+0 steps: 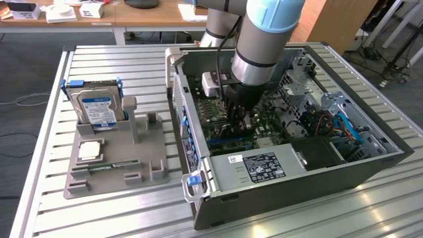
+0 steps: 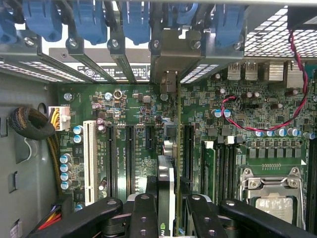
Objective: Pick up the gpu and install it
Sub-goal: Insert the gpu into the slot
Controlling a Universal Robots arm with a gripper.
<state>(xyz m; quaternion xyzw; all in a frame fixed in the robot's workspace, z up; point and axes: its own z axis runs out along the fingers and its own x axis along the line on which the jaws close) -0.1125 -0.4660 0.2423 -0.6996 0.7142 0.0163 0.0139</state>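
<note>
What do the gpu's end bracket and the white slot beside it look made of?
The gpu end bracket: probably bare sheet metal, dull silver-grey with a screw at its top. White slot: likely moulded plastic, with an even matte ivory face.

No wording clear enough to read anywhere, blue-and-white label on the hard drive (image 1: 96,107) at nine o'clock, black label with white print on the power supply (image 1: 263,166) at six o'clock, both illegible.
</note>
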